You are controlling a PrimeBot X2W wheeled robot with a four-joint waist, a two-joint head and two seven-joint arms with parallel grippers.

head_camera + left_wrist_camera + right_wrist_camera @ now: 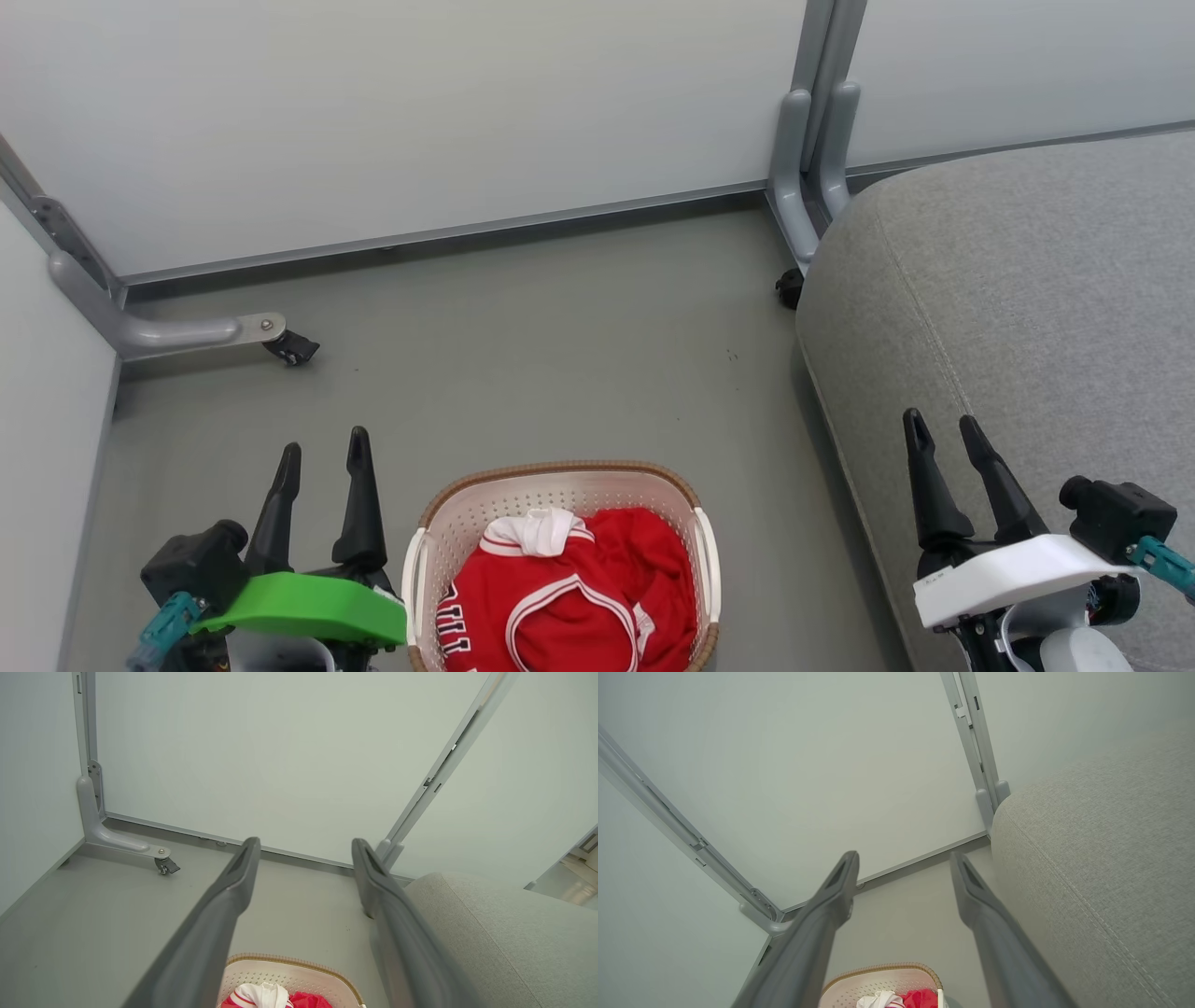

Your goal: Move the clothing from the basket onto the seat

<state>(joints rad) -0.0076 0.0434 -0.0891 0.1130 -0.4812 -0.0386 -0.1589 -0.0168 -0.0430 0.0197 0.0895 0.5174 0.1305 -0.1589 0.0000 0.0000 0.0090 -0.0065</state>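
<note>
**A:** Where is the jersey?

**B:** The red jersey (579, 597) lies crumpled inside the basket (560, 468) and covers most of its bottom. A white-trimmed armhole faces up, and a bunched white fold sits towards the basket's far wall. Black white-edged lettering shows against the basket's left wall, too folded to read.

**A:** And the basket?

**B:** It stands on the grey floor (560, 345). Its brown woven-look rim and perforated cream walls are plain to see, with a white handle on each side.

**A:** Where is the seat from there?

**B:** The seat (1027, 308) is to the basket's right, with a strip of floor between them. Its rounded corner lies beyond the basket and to the right, and nothing lies on the part that shows.

**A:** How do the tools stand?

**B:** The left tool (324, 446) is just left of the basket, its green housing beside the left handle. I cannot tell whether they touch. Its two dark fingers are spread apart with nothing between them. The right tool (943, 422) is well to the basket's right, over the seat's near edge, fingers also apart and empty.

**A:** Anything behind the basket?

**B:** A pale partition panel (420, 112) stands beyond it. One of its feet ends in a black caster (291, 348), beyond the basket and to the left.
</note>
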